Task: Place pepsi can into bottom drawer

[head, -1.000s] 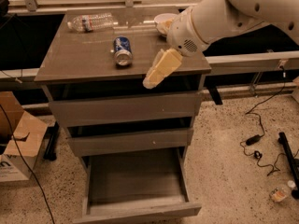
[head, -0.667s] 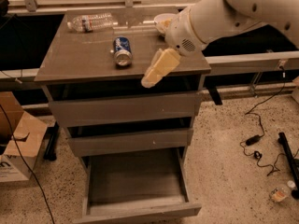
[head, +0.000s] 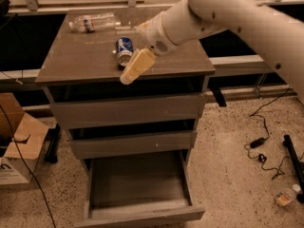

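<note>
While the tool (head: 137, 66) hovers just beside the pepsi can (head: 124, 49) lying on the desk (head: 76, 63), I judge it is reaching, wide or narrow I cannot tell, and next must grip the can for the open bottom drawer (head: 137, 186).

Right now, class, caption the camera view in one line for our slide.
Gripper hovers near the pepsi can on the cabinet top; bottom drawer stands open below.
</note>
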Action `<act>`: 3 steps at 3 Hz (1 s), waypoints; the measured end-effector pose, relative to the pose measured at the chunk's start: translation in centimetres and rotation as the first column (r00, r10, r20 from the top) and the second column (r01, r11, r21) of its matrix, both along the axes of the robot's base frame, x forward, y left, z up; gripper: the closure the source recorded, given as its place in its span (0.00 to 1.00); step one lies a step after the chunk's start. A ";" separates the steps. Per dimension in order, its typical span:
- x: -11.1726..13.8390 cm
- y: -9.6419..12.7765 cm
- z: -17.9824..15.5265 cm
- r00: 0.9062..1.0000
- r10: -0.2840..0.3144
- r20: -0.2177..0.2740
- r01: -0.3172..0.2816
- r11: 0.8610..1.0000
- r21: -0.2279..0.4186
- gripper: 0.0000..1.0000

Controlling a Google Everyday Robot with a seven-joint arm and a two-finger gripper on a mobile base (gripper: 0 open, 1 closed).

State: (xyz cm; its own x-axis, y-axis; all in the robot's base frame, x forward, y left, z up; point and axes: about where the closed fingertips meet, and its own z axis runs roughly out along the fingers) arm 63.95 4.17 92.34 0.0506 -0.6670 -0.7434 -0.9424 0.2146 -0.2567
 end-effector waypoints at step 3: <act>8.1 3.6 -4.0 0.998 -0.016 -0.061 0.024 0.990 0.142 0.00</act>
